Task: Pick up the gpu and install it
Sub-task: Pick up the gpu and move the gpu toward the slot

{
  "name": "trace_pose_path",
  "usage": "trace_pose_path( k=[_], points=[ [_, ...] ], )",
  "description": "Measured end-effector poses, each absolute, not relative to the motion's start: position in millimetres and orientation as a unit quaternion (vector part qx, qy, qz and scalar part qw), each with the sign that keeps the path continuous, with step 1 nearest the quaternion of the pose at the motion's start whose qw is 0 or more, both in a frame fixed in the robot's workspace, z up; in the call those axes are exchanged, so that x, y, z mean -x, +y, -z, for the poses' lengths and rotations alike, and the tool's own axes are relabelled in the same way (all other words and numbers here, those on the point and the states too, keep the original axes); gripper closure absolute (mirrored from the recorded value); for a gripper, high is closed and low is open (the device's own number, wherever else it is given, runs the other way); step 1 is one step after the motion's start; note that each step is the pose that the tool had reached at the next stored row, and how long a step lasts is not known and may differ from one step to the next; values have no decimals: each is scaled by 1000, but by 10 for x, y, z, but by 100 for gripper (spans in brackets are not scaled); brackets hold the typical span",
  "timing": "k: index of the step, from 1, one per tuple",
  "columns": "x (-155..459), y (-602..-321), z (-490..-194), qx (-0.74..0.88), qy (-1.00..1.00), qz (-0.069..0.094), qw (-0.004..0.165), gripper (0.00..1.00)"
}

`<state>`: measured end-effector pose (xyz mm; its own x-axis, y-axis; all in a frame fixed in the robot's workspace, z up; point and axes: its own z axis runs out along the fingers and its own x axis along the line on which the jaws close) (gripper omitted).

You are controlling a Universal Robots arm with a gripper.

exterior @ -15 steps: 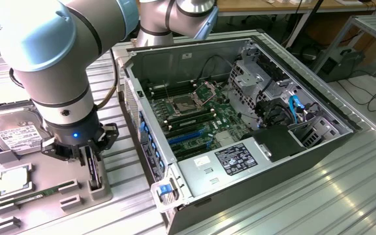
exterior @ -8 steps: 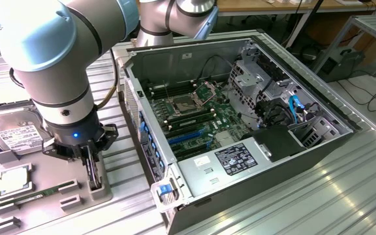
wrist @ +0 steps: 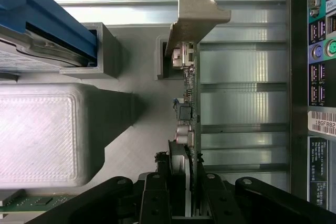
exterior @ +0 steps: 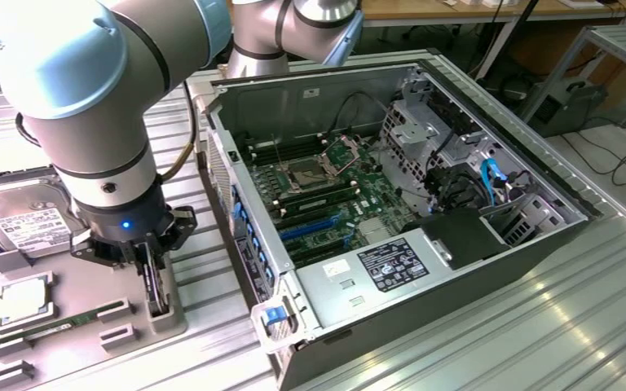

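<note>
The arm's black two-fingered gripper (exterior: 152,275) reaches straight down over the grey moulded parts fixture (exterior: 74,346) on the exterior view's left and is closed on the gpu (exterior: 160,300), a thin flat black expansion card standing on its long edge between the fixture's slotted posts, which keep it upright so that both faces can be clamped. In the wrist view the fingers (wrist: 157,182) press on opposite faces of the gpu (wrist: 189,114), whose silver metal end bracket (wrist: 197,17) points away from the gripper (wrist: 184,178). The card has not yet left its slot. Just beside the fixture, the open black tower computer case (exterior: 324,75) lies on its side, its blue expansion slots (exterior: 313,230) facing up for access
</note>
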<state>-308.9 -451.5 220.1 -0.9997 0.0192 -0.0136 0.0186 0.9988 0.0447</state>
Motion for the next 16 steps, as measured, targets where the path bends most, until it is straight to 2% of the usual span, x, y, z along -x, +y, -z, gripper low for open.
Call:
trace_pose_path(
  k=[9,16],
  points=[
    [3090,-4515,-2352,-9,1000,-23,7,72],
    [3091,-4515,-2652,-9,1000,-23,7,72]
  ],
)
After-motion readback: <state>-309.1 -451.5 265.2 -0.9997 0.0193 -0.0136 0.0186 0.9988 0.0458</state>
